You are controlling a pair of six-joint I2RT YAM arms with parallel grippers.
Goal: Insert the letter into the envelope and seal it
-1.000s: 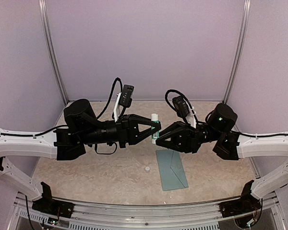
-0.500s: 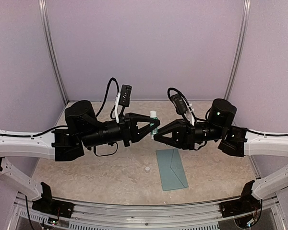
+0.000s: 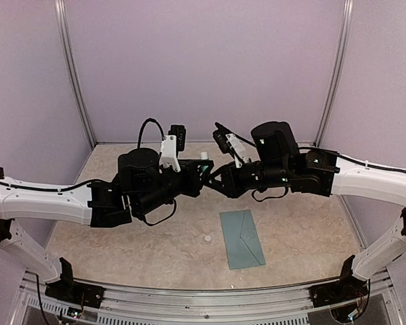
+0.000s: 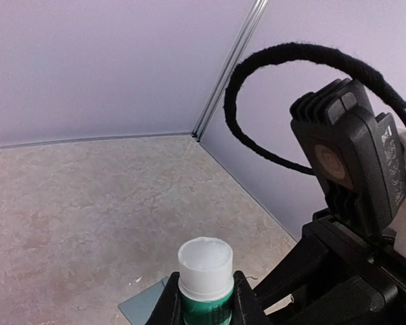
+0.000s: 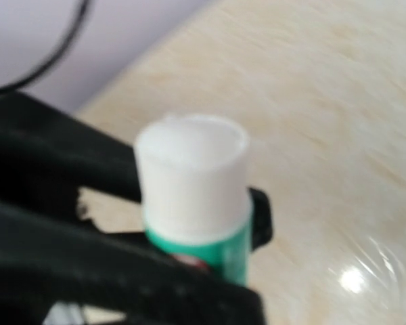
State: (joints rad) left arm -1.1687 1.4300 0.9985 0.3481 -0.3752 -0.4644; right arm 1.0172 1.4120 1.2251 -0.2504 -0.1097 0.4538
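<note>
The teal envelope lies flat on the table in front of the arms, its flap line showing; one corner shows in the left wrist view. The letter is out of view. My left gripper is shut on the green body of a white-topped glue stick, held upright above the table. My right gripper meets the stick's lower end from the right and looks shut on it. In the blurred right wrist view the stick stands over black fingers.
A small white cap lies on the table left of the envelope. The purple back and side walls close in the stone-patterned table. The right arm's wrist camera and cable hang close beside the left gripper.
Both arms have come down and shifted left and toward the back together, carrying the glue stick. The right arm has swung over. The envelope and cap have not moved.
</note>
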